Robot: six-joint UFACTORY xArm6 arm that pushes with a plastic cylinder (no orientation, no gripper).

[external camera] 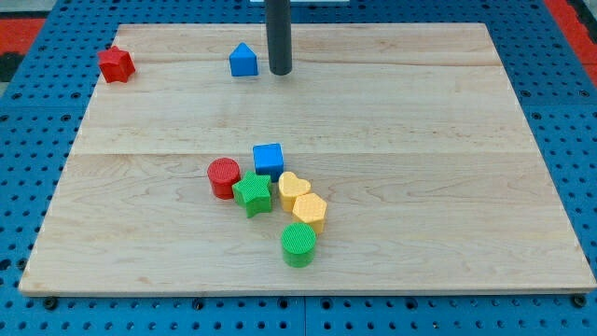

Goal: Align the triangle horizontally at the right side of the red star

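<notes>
Pale wooden surface [448, 187] over blue pegboard: my tip [280, 71] has no jaws and stands just right of the blue triangle [243, 61] at the far edge. Well left, the red star [116, 64] sits at the far left corner. Other blocks cluster near the middle.

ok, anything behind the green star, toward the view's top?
The blue cube sits right behind the green star, with the red cylinder at its upper left. Nothing is stacked on it. Whether they touch is hard to tell.
</notes>
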